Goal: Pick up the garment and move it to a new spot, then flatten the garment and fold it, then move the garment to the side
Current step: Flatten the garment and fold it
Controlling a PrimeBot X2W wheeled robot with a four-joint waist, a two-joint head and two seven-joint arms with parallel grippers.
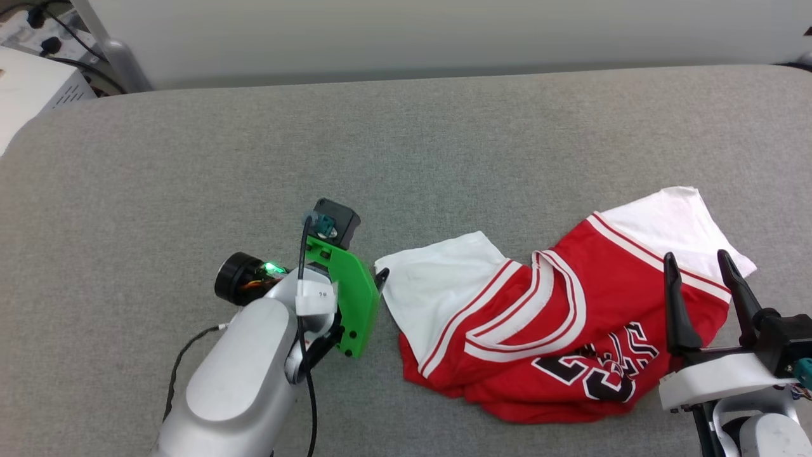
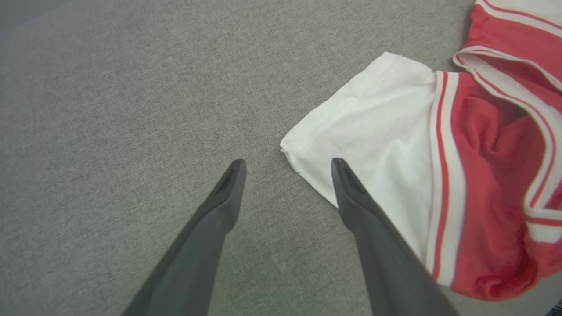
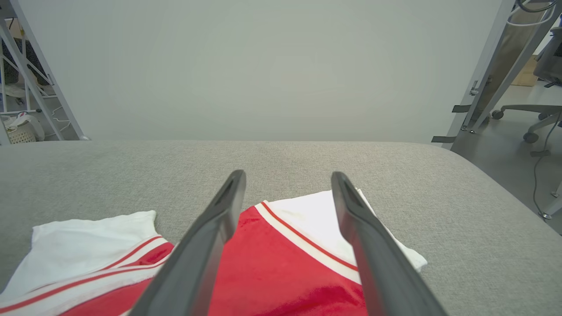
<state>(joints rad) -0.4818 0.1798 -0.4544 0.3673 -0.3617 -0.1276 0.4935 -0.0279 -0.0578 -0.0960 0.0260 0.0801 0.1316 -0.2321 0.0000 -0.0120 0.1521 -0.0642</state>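
The garment lies crumpled on the right half of the grey table, red body bunched up, black number facing up, one white sleeve spread to the left and the other to the back right. My left gripper hovers at the left sleeve's corner, mostly hidden behind its green plate. In the left wrist view the left gripper stands open, the sleeve corner between its tips and nothing gripped. My right gripper stands open above the garment's right edge; the right gripper points toward the far wall.
The grey padded table has wide free room to the left and behind the jersey. A white box with cables sits beyond the back left corner. Past the table's right end stand metal posts and an office chair.
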